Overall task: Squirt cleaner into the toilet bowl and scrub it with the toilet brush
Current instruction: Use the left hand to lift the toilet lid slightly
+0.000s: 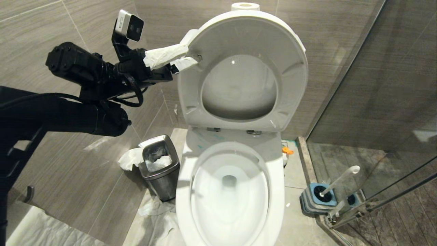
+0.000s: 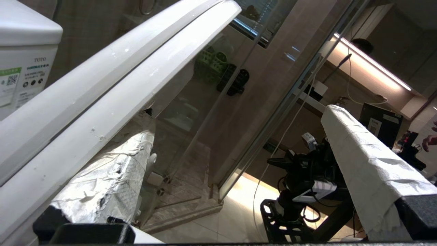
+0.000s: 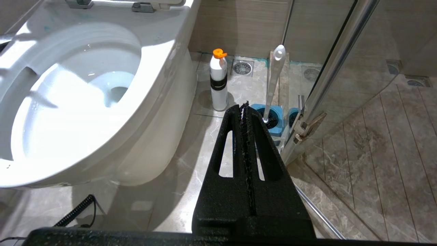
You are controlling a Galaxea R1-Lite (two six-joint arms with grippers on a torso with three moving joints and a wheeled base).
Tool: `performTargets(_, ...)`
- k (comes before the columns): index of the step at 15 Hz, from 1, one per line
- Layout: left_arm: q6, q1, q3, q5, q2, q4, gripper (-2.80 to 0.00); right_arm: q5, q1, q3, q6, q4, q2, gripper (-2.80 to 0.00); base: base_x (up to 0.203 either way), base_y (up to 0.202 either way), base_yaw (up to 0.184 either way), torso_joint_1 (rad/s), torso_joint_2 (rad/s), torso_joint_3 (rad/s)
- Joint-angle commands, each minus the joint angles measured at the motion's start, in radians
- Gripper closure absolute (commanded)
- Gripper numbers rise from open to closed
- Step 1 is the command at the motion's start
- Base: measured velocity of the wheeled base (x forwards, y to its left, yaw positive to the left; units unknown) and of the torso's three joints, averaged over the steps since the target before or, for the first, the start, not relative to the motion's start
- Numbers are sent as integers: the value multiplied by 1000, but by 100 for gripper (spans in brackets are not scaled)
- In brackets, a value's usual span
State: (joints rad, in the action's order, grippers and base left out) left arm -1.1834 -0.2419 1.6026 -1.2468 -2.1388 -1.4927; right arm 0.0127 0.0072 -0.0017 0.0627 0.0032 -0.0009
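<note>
Lettering on the cistern (image 2: 24,61) reads TOTO beside a green sticker. Your left tool (image 1: 186,58), paper-wrapped fingers (image 2: 368,177) spread wide, touches the raised seat's edge (image 1: 191,99). Your right tool (image 3: 244,112) is held closed well above the floor. One toilet bowl (image 1: 232,191) stands open; one toilet brush (image 1: 341,179) sits in its blue holder (image 1: 315,200), one orange-capped bottle (image 3: 218,82) and one bin (image 1: 160,167) flank it.

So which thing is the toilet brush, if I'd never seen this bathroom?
Start at the white toilet bowl and look along the floor to the corner by the glass shower door. There the toilet brush stands in a blue holder. Unlike the orange-capped bottle nearby, it has a long slim white handle, leaning.
</note>
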Motion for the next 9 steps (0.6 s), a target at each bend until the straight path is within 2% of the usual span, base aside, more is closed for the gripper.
performTargets(1,-10,0,82,1,-55,50,-280,1,0,0,0,0,1,0,0,0,0,0,0,0)
performTargets(4,-9,-2,163,37,-92,115,-280,1,-1,0,0,0,1,0,0,0,0,0,0,0)
performTargets(9,-8,12,307,56,-178,175,-280,1,-1,0,0,0,1,0,0,0,0,0,0,0)
